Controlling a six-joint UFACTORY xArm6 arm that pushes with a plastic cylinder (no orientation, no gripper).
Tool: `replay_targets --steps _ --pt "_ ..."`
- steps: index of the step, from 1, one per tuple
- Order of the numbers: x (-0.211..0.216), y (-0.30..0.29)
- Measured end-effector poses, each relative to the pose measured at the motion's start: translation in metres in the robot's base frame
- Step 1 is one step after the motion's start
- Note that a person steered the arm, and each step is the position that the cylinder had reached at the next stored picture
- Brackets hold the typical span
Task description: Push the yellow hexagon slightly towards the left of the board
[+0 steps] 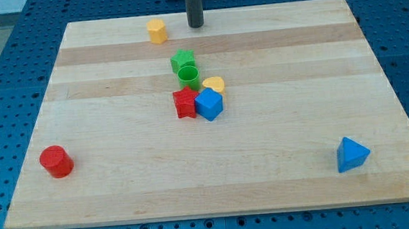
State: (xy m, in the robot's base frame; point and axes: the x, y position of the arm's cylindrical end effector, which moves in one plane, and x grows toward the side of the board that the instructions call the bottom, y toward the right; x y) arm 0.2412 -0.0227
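We find our tool, a plain rod with nothing to open or close, resting its tip (196, 25) near the yellow hexagon (157, 31) on its right at the counter's (280, 167) top edge, apart, evidently placed for a leftward push.

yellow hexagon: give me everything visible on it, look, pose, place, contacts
The yellow hexagon is a small, solid-looking prism with a matte, plastic-like surface, standing flat face up. It sits near the wooden board's top edge, left of centre, apart from every other block. My tip stands to its right, not touching it.
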Motion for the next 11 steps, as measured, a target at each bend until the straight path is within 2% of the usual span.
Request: replay_targets --steps 2,3,5,6,7,8,9,10,11 --pt "-0.004 -0.024" --pt "-0.006 0.034" --pt "0.018 -0.034" --pt "0.011 -0.088" --pt "0.007 -0.056" --pt "-0.020 -0.065" --pt "-0.025 -0.133" --pt "-0.025 -0.127" --pt "-0.019 -0.086"
